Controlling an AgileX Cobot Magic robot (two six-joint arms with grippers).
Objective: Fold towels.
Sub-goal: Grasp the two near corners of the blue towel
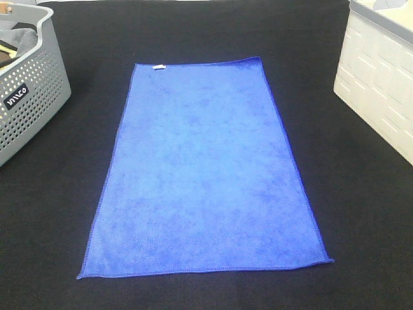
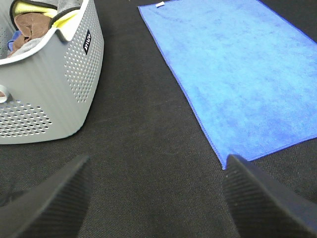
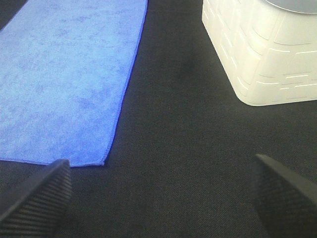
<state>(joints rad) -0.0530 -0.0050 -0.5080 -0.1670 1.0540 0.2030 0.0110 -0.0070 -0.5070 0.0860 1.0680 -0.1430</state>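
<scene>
Blue towel point(image 1: 206, 168) spread flat and unfolded in the middle of the black tabletop point(image 1: 361, 213), small white tag point(image 1: 159, 66) at the far short edge. Likely trouble from here: pinching just one near corner, or lifting the two unevenly, and dragging the cloth askew, with mismatched edges as a result; thin fabric lying tight on the tabletop, so easy to miss altogether. Left claw point(image 2: 157, 162) wide open and empty, the towel's near left corner well below its fingers, no contact. Right claw point(image 3: 161, 161) likewise spread and empty, the near right corner well below its fingers. Further out, grey perforated basket point(image 1: 32, 97) of cloths to the left, white box point(image 1: 381, 77) to the right, both apart from the towel
</scene>
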